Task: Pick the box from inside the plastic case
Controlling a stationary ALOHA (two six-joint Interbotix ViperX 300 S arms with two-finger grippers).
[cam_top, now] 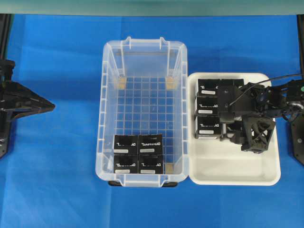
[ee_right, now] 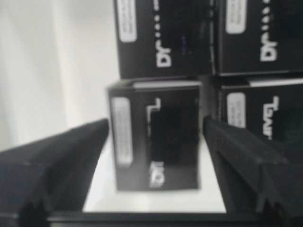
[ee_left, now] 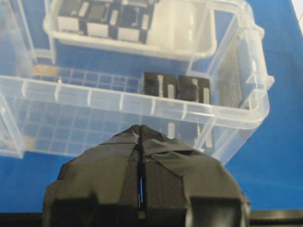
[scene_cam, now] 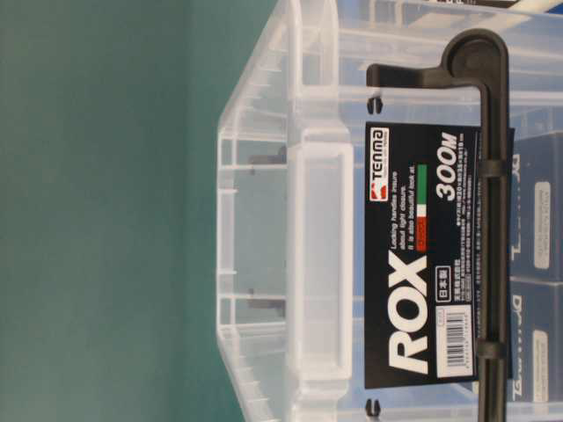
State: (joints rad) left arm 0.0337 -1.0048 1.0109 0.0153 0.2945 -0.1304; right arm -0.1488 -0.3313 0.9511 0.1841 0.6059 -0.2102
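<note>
Releasing a black carton [ee_right: 154, 142] into the white tray [cam_top: 237, 173], my right pincer [cam_top: 227, 127] stands spread, one finger on either side of the carton with a sliver of gap. Backing straight out, without nudging the cartons stacked at 12 o'clock, seems the clean exit. Four boxes [cam_top: 137, 153] wait at 6 o'clock inside the clear plastic case [cam_top: 108, 114]. My left pincer [ee_left: 141, 189], pressed together, idles at the case's 9 o'clock over the blue tabletop [cam_top: 52, 185].
</note>
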